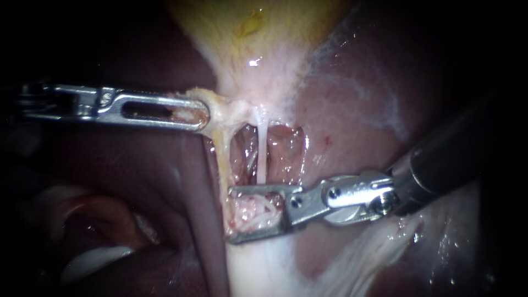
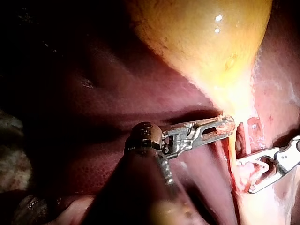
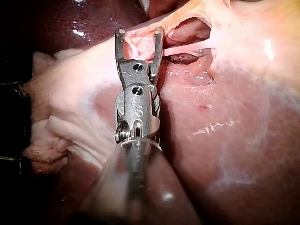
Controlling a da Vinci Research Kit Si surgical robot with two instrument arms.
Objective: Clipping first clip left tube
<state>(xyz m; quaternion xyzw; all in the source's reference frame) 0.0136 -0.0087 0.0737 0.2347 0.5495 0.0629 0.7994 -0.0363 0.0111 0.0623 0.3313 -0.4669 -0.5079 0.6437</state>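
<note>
1. Gripping the neck tissue (image 1: 220, 107) just under the gallbladder (image 1: 258, 33), our left instrument (image 1: 201, 116) has its jaws clamped on it. We judge this tension stretches the tubes and opens the window between them.
2. The left tube (image 1: 221, 157) runs down from the gallbladder, yellowish and taut, with no clip on it yet.
3. Our right instrument (image 1: 230, 214) sits further below the gallbladder. Its jaws are wide apart and straddle the tissue at the left tube's lower end without gripping, likely lining up the clip.
4. A thin white tube (image 1: 262, 154) hangs from the gallbladder just beside the left tube, and we think the jaws could catch it.
5. The liver (image 1: 357, 110) lies beside and below the gallbladder, behind everything.
</note>
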